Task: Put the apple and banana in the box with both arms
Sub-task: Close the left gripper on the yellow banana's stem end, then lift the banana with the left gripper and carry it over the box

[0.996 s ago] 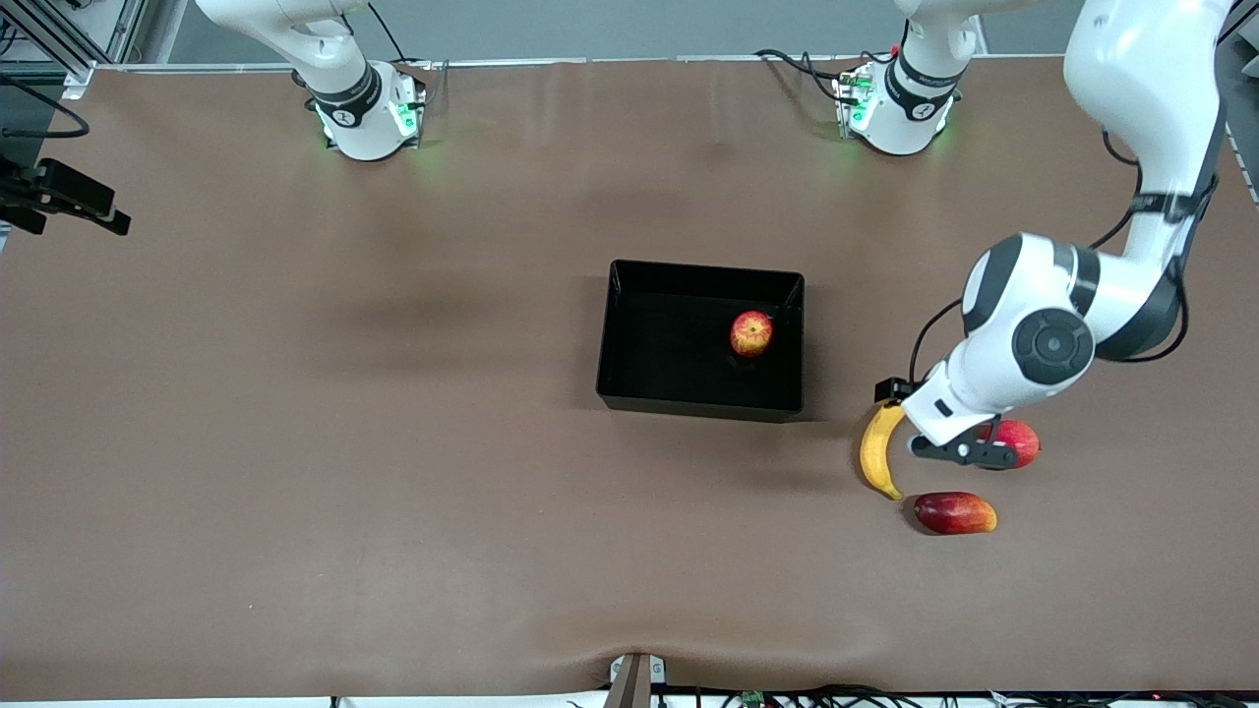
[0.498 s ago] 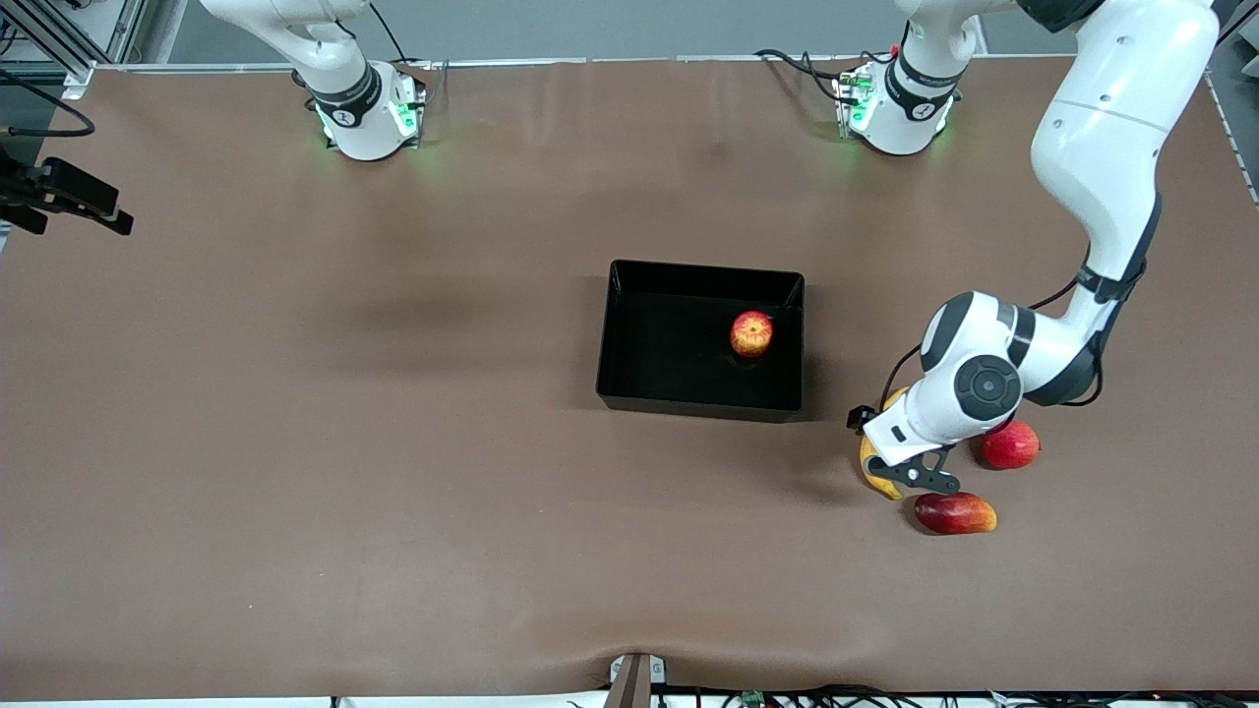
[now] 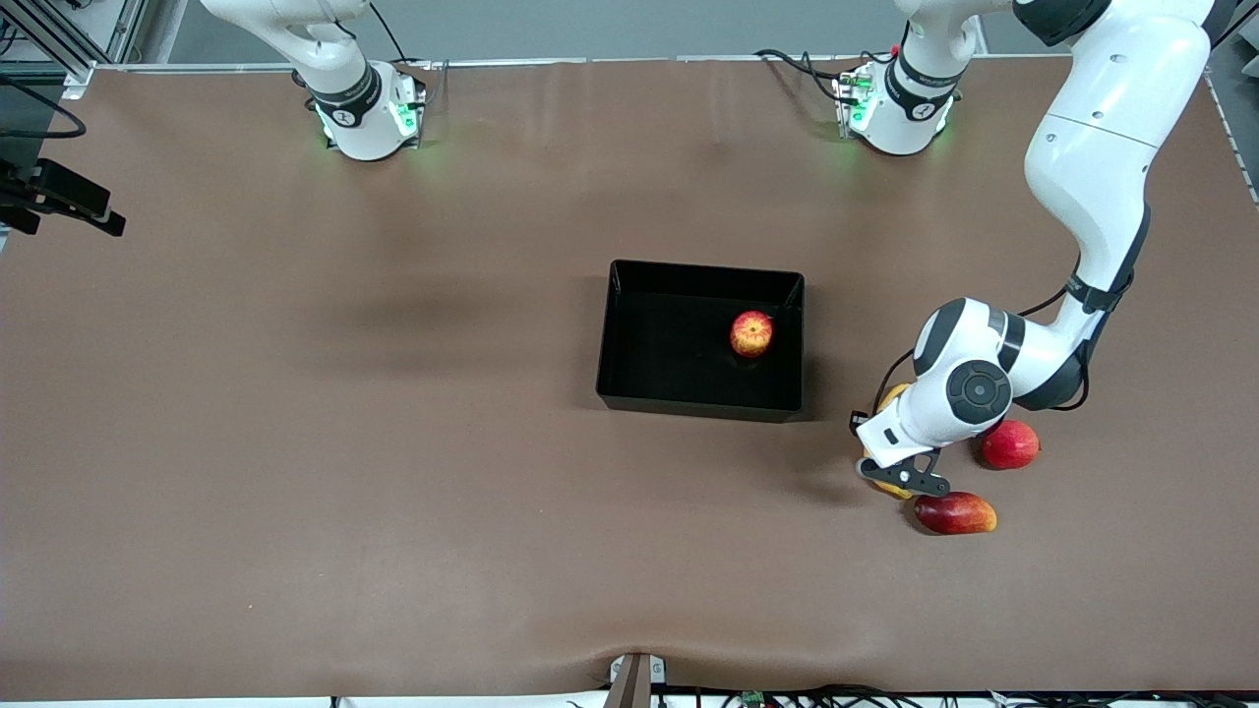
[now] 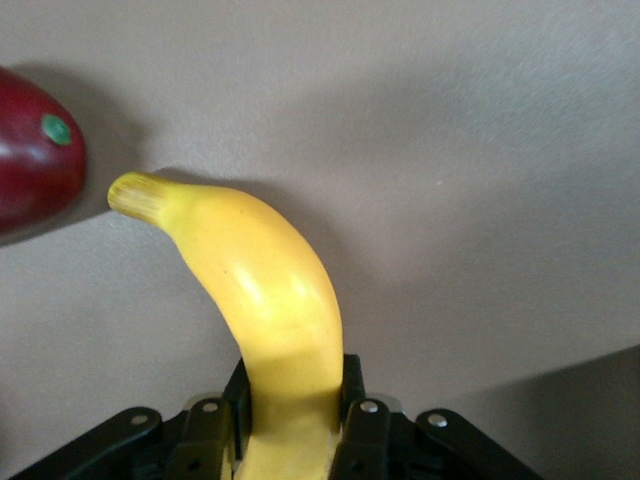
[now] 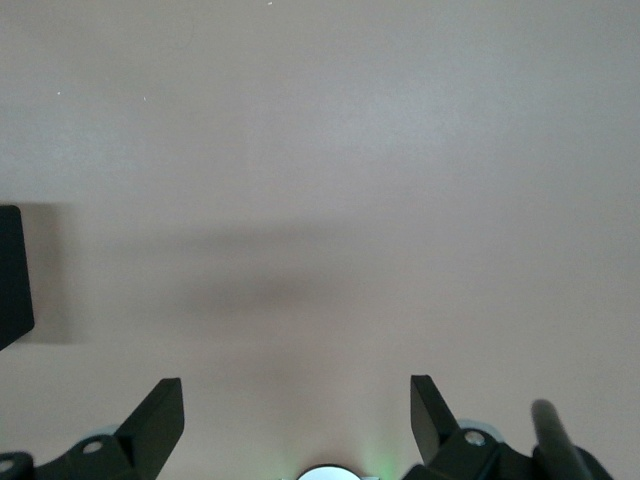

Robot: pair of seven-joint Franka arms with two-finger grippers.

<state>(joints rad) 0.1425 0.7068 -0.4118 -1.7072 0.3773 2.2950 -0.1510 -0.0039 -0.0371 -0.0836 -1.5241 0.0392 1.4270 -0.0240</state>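
Note:
The apple (image 3: 751,333) lies in the black box (image 3: 629,379), close to the wall toward the left arm's end. The yellow banana (image 3: 891,398) lies on the table beside the box, toward the left arm's end, mostly hidden under the left hand. My left gripper (image 3: 900,480) is down on it. In the left wrist view the left gripper (image 4: 293,385) is shut on the banana (image 4: 270,290), with a finger (image 4: 352,385) pressed against each side. My right gripper (image 5: 297,415) is open and empty over bare table.
A pinkish-red round fruit (image 3: 1009,444) and a red-and-yellow mango (image 3: 955,513) lie close to the banana; the mango (image 4: 30,150) is just off the banana's stem end. A black edge (image 5: 10,270) shows at the side of the right wrist view.
My left gripper has come down to the banana and now has its fingers on both sides of it. The apple and box have not moved.

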